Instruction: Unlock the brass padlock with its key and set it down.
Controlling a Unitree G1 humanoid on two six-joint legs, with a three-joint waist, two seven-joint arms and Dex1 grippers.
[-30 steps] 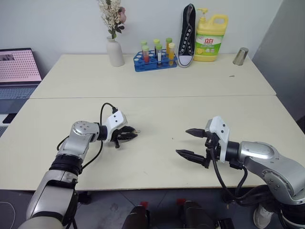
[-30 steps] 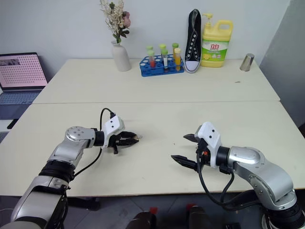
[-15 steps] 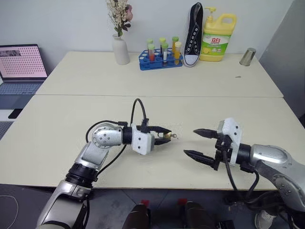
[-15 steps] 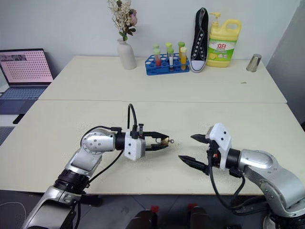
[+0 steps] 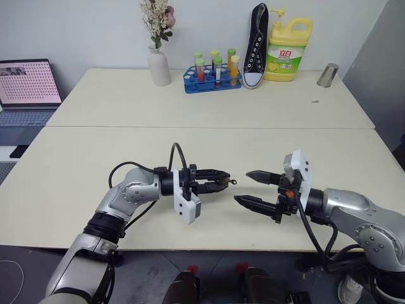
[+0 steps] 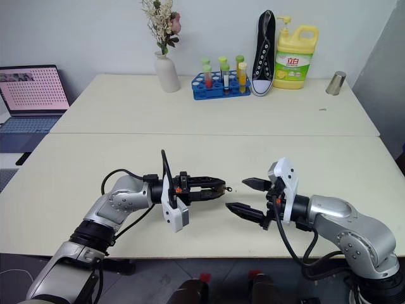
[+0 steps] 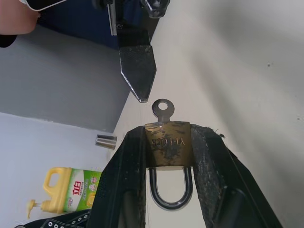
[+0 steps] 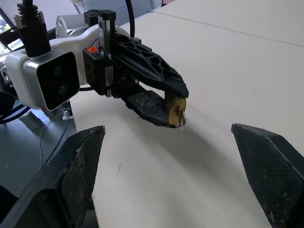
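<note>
My left gripper (image 5: 220, 184) is shut on the brass padlock (image 7: 167, 145), holding it level above the near table. The lock's body sits between the two pads and its silvery shackle (image 7: 170, 192) loops back toward the wrist. The key (image 7: 163, 108) sticks out of the lock's end, pointing at my right gripper (image 5: 243, 187). That gripper is open and a short gap away, with one fingertip (image 7: 138, 71) just beyond the key's round head. In the right wrist view the padlock (image 8: 176, 111) shows at the tips of the left gripper (image 8: 161, 95), between the spread fingers of the right gripper (image 8: 167, 127).
At the far table's back stand a white vase of flowers (image 5: 158, 63), a blue rack of test tubes (image 5: 212, 77), a black shoe on end (image 5: 255, 44), a yellow detergent bottle (image 5: 288, 41) and a metal cup (image 5: 327, 75). A laptop (image 5: 28, 85) sits at the left.
My left gripper has carried the padlock up and to the right, toward the right gripper, and rolled over. The right gripper stays open in about the same place. The camera view has shifted.
</note>
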